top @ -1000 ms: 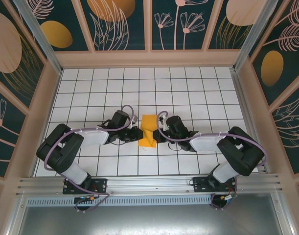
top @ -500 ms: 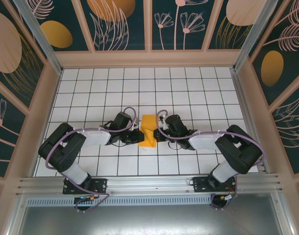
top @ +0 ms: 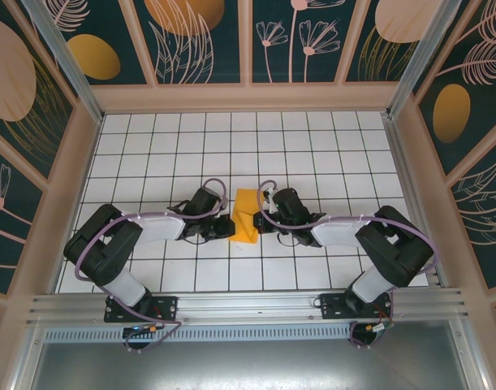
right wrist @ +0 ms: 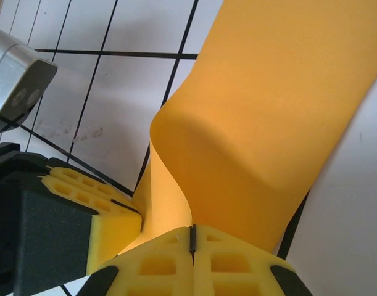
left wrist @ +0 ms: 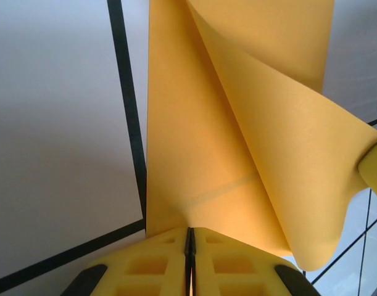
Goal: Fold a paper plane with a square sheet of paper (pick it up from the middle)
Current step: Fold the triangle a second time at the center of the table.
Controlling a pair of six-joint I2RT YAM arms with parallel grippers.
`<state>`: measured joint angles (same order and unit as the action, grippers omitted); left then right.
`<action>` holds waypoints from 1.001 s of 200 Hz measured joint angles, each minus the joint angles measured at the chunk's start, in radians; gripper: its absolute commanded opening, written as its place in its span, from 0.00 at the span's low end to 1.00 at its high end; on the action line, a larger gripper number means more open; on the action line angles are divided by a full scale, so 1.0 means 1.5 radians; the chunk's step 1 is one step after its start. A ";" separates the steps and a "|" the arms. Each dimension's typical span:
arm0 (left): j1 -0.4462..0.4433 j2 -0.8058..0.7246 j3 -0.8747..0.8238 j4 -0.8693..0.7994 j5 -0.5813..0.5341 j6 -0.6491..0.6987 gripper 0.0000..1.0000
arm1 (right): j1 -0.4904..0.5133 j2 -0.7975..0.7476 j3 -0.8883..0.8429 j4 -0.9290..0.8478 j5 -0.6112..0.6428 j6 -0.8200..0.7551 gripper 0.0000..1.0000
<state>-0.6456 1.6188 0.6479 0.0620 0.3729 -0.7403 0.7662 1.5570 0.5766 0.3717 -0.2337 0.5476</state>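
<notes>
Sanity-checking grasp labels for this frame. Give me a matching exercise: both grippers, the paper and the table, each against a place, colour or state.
Things:
1. left gripper
2. right gripper
3. square sheet of paper
4. table

Descriptions:
A. white tiles, black grid lines
B. shut on the paper's right side
C. orange-yellow, partly folded, curling up between the arms
D. shut on the paper's left side

Pairs: 1-D, 2-B, 3-C, 4-A
</notes>
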 measured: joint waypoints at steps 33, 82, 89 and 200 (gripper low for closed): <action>-0.001 -0.003 0.005 -0.011 -0.023 0.008 0.14 | 0.000 0.008 0.013 -0.008 0.000 -0.012 0.00; -0.001 -0.004 0.009 -0.016 -0.028 0.021 0.15 | 0.000 0.042 0.031 -0.026 0.000 -0.033 0.00; -0.001 -0.004 0.009 -0.017 -0.028 0.022 0.16 | 0.000 0.046 0.034 -0.028 0.001 -0.035 0.00; -0.001 -0.004 0.012 -0.024 -0.036 0.022 0.15 | 0.000 0.075 0.091 -0.093 0.026 -0.078 0.00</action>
<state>-0.6472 1.6131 0.6662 0.0254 0.3195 -0.7067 0.7662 1.6695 0.7136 0.2317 -0.1944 0.4309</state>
